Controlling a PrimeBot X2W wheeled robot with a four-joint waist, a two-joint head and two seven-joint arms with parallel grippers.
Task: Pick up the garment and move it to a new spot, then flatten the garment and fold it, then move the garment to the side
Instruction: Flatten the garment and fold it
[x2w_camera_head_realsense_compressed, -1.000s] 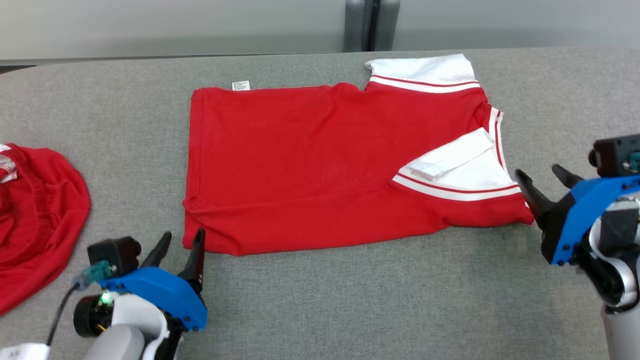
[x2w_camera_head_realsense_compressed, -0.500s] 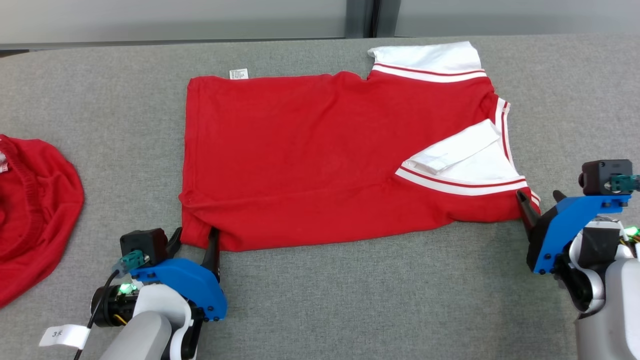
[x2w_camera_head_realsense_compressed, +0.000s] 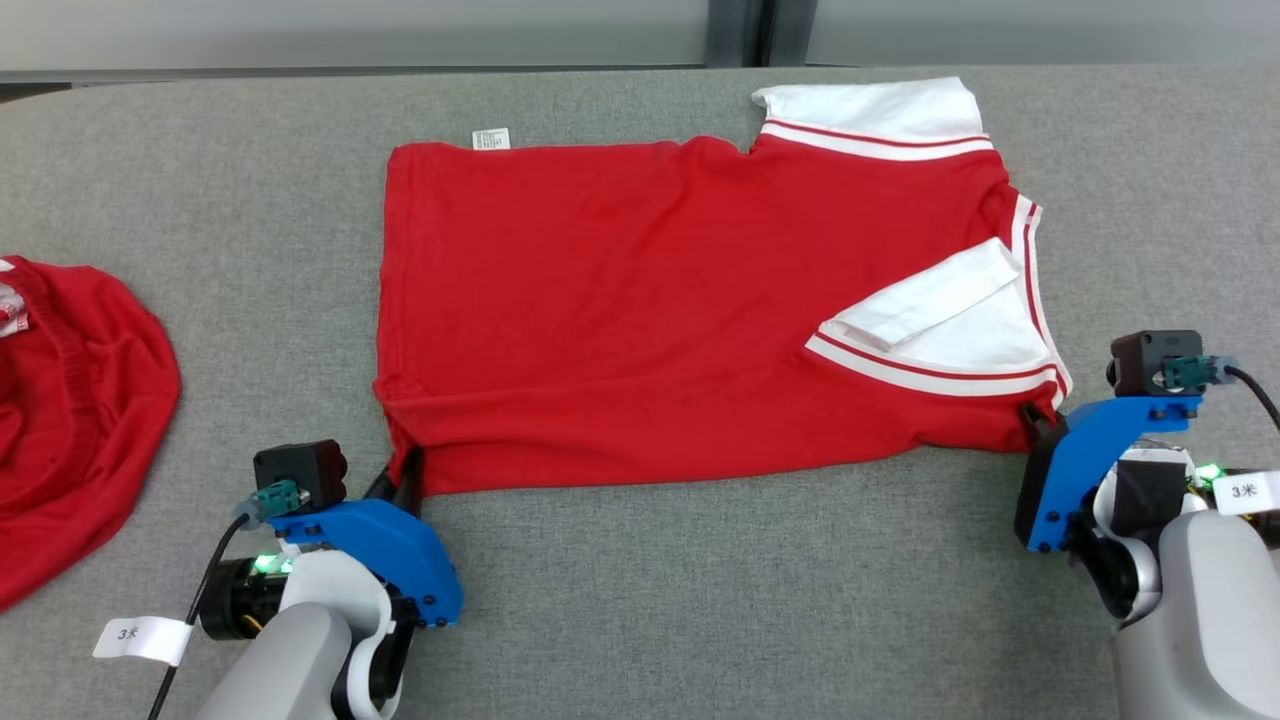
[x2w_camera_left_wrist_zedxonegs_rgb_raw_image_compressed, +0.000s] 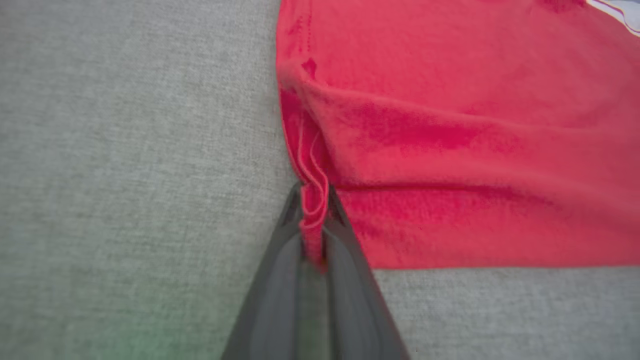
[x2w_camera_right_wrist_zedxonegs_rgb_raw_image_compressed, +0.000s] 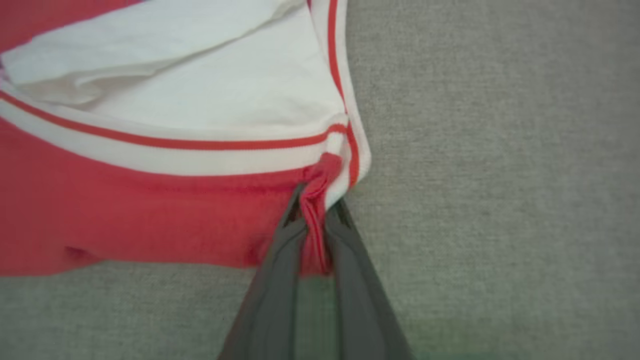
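Midway across the grey felt table (x2w_camera_head_realsense_compressed: 700, 600) lies the white-trimmed red cotton shirt (x2w_camera_head_realsense_compressed: 620, 300); left gripper (x2w_camera_left_wrist_zedxonegs_rgb_raw_image_compressed: 314, 225) pinches its eight-o'clock corner, right gripper (x2w_camera_right_wrist_zedxonegs_rgb_raw_image_compressed: 316, 225) its four-o'clock corner, seemingly so the near edge lifts evenly
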